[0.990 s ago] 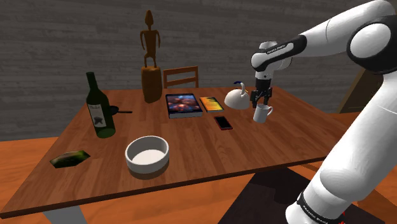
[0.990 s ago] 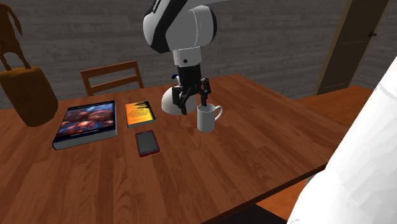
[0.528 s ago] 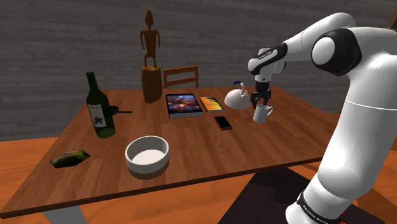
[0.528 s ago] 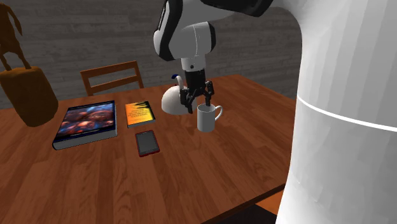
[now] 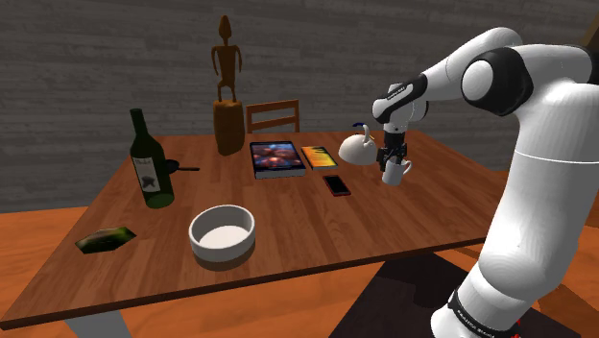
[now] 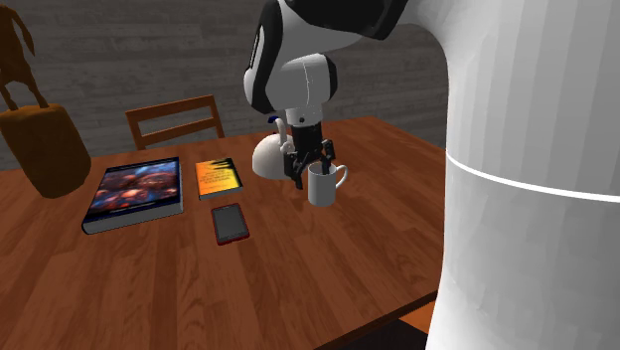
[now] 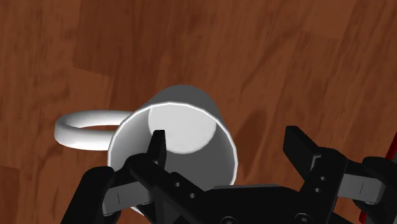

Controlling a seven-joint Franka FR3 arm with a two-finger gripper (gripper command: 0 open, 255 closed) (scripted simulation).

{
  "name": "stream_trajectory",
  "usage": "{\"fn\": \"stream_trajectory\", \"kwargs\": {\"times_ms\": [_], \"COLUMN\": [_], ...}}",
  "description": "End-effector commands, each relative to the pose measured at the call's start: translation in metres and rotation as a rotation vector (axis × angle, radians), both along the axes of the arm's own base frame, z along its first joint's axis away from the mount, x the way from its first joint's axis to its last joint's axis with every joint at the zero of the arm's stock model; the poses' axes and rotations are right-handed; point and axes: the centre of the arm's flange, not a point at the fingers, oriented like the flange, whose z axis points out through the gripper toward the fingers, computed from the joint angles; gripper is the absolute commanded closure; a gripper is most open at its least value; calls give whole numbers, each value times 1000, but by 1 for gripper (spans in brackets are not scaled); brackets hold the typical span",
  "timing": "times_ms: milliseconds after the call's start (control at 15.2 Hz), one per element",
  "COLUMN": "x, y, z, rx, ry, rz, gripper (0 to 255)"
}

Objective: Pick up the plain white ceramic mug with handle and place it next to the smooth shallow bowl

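The arm (image 5: 542,144) holds its end effector (image 7: 229,145) downward, fingers (image 7: 299,145) apart.

Med-dim, even light, v. faint shadows

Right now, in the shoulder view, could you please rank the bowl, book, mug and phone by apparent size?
1. bowl, though it is nearest the camera
2. book
3. mug and phone look about alike, so I won't rank them

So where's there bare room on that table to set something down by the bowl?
The widest bare wood lies on the shoulder view's right of the bowl, bordered by the phone and the near edge of the table. A narrower gap lies between bowl and bottle. The far side is crowded: statue, book, booklet, white pot, mug.
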Motion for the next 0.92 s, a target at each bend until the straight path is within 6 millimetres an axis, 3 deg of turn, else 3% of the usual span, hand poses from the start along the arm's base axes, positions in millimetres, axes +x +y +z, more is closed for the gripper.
{"fn": "stream_trajectory", "kwargs": {"times_ms": [0,330,396,858], "x": [0,0,0,0], "y": [0,0,0,0], "z": [-2,-2,-2,-2], "rx": [0,0,0,0], "ry": [0,0,0,0], "rz": [0,0,0,0], "gripper": [0,0,255,255]}}
